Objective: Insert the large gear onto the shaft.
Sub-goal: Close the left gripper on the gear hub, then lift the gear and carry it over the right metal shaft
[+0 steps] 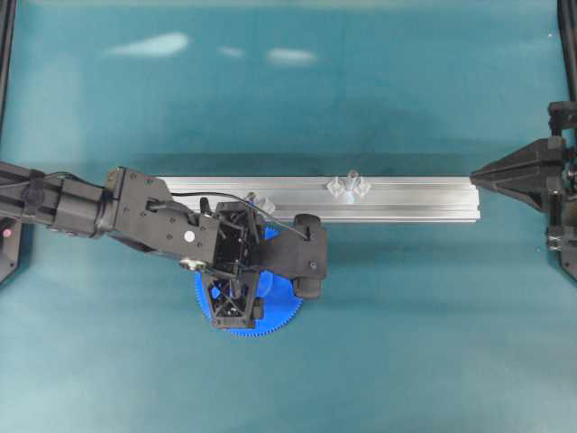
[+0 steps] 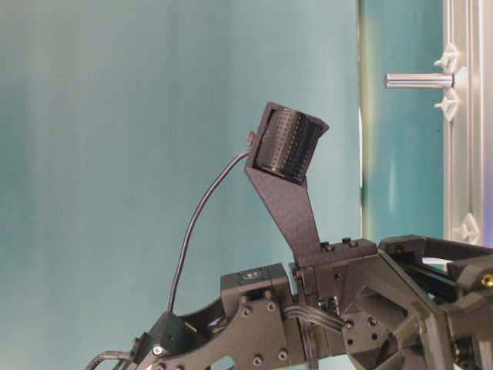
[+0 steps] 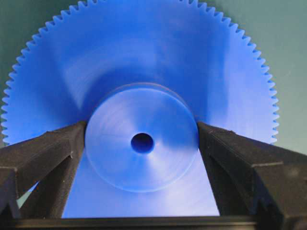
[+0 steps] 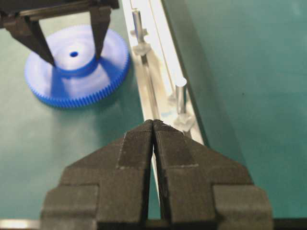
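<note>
The large gear (image 3: 139, 110), a bright-blue toothed disc, lies flat on the green surface (image 1: 406, 343) a little left of centre in the overhead view, just in front of a long aluminium rail (image 1: 406, 200) that runs left to right across the middle. The left pincer (image 3: 142, 139) points down over the gear with its jaws spread wide, one black finger (image 3: 45, 153) on each side of the raised centre hub; the finger faces stand right at the hub's rim, and whether they press on it cannot be told. The small bore hole sits midway between the two fingers. The shaft (image 1: 349, 183), a thin silvery pin between two clear diamond-shaped mounts, stands on the rail to the right of the gear and well apart from it. The right pincer (image 4: 153, 127) hangs at the right end of the rail with its jaws pressed together and nothing between them. In the table-level view the left arm's black frame fills the lower part, before a plain teal backdrop (image 2: 115, 154). The surface is a matt green mat showing soft light reflections near its far edge.
</note>
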`<state>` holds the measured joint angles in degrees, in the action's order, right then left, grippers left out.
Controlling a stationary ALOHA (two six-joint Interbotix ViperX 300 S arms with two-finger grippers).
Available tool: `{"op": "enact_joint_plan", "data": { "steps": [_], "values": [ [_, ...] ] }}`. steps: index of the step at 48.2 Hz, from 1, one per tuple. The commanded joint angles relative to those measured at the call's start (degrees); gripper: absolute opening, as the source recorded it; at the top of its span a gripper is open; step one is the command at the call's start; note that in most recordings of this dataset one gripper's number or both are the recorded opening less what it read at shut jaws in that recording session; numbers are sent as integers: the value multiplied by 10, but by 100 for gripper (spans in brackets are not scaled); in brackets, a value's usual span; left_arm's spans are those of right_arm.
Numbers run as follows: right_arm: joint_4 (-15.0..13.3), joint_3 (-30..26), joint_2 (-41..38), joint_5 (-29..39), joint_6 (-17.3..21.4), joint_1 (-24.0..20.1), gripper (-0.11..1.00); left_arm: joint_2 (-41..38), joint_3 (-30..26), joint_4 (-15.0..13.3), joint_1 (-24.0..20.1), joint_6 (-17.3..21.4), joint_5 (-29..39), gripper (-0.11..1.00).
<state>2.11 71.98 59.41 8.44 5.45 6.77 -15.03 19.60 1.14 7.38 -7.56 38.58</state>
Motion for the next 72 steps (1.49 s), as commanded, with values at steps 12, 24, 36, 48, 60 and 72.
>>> {"op": "enact_joint_plan", "data": {
  "steps": [12,24,36,48,60,72],
  "values": [
    [-1,-5,-4,9,5,2,9,1,-2,1,2,-15,0,93],
    [-1,-5,-4,13,5,2,9,4,-3,1,6,-14,1,76],
    [-1,-6,-4,12,5,2,9,6,-5,1,6,-13,6,76],
    [-1,-4,-4,13,5,2,9,18,-29,1,6,-13,11,76],
    [0,-4,-4,12,5,2,9,34,-64,1,6,-11,58,76],
    [-1,-2,-4,12,5,2,9,36,-98,1,6,-8,89,76]
  ]
}}
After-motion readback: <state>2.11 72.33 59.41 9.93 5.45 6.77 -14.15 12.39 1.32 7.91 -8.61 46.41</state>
